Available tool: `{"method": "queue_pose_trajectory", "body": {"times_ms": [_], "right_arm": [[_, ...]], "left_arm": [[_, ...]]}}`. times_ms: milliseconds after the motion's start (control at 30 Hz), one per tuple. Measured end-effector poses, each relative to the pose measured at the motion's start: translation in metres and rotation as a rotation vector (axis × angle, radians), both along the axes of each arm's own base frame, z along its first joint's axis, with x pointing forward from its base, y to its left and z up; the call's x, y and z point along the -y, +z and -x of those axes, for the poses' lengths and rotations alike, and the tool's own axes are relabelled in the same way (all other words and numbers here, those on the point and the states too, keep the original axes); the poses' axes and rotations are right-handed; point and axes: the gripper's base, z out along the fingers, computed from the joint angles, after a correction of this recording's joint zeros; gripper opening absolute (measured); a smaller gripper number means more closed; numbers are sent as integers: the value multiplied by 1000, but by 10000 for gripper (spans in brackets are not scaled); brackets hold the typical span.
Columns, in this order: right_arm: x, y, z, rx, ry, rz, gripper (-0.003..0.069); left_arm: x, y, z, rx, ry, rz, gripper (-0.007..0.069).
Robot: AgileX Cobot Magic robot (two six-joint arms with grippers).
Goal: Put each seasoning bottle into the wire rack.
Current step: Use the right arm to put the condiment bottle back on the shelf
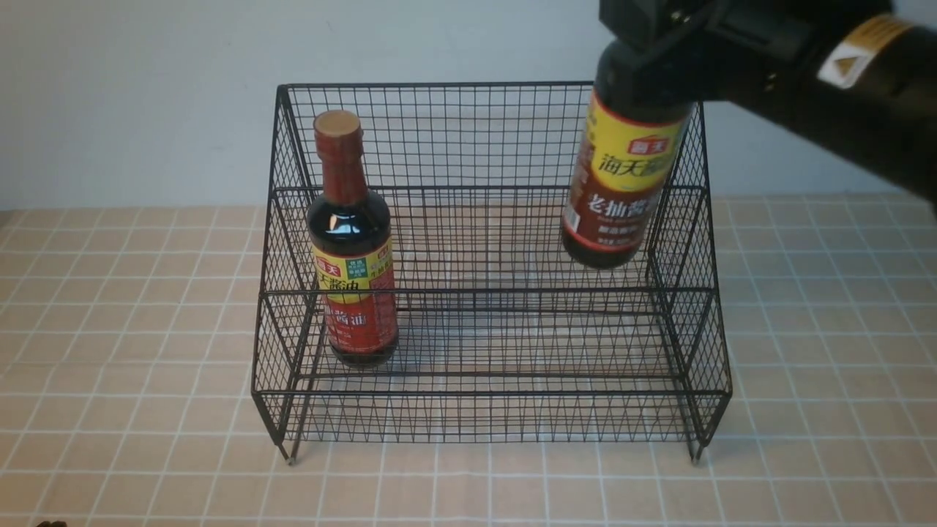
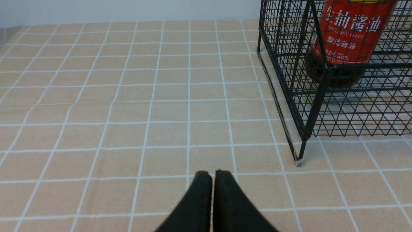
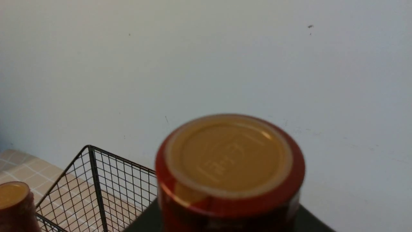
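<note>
The black wire rack point(image 1: 490, 85) stands mid-table. The red-label seasoning bottle point(image 1: 351, 241) stands upright on the rack's lower tier at the left. It also shows in the left wrist view point(image 2: 347, 35), and its cap shows in the right wrist view point(image 3: 13, 196). My right gripper point(image 1: 648, 40) is shut on the neck of the brown-label bottle point(image 1: 622, 190). It holds the bottle slightly tilted in the air, inside the rack's right side, with its base off the wires. Its tan cap point(image 3: 228, 154) shows low in the middle of the right wrist view. My left gripper point(image 2: 212, 174) is shut and empty, low over the cloth, left of the rack point(image 2: 317, 96).
A beige checked tablecloth point(image 1: 132, 329) covers the table. A pale wall point(image 1: 146, 95) stands close behind the rack. The rack's top corner point(image 3: 90, 149) shows beside the held bottle. The rack's short foot point(image 2: 299, 161) stands near my left gripper.
</note>
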Motion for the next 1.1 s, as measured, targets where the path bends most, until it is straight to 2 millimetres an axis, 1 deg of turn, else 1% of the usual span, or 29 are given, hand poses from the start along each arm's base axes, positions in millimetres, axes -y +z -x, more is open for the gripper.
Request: {"method": "queue_pose_trajectory", "body": {"times_ms": [133, 267, 433, 700, 933, 1033, 1100], "right_arm": [[-7, -19, -13, -39, -2, 24, 265], [-12, -35, -20, -98, 2, 58, 265], [-15, -56, -24, -221, 15, 126, 265], [-19, -81, -29, -339, 27, 206, 265], [-20, -80, -30, -340, 28, 208, 268], [-19, -79, -29, -349, 28, 202, 321], [-17, -73, -26, -341, 28, 194, 382]], "left_arm": [[0, 0, 0, 0, 0, 0, -7], [0, 0, 0, 0, 0, 0, -7], [0, 0, 0, 0, 0, 0, -7], [0, 0, 0, 0, 0, 0, -7], [0, 0, 0, 0, 0, 0, -7], [0, 0, 0, 0, 0, 0, -7], [0, 0, 0, 0, 0, 0, -7]]}}
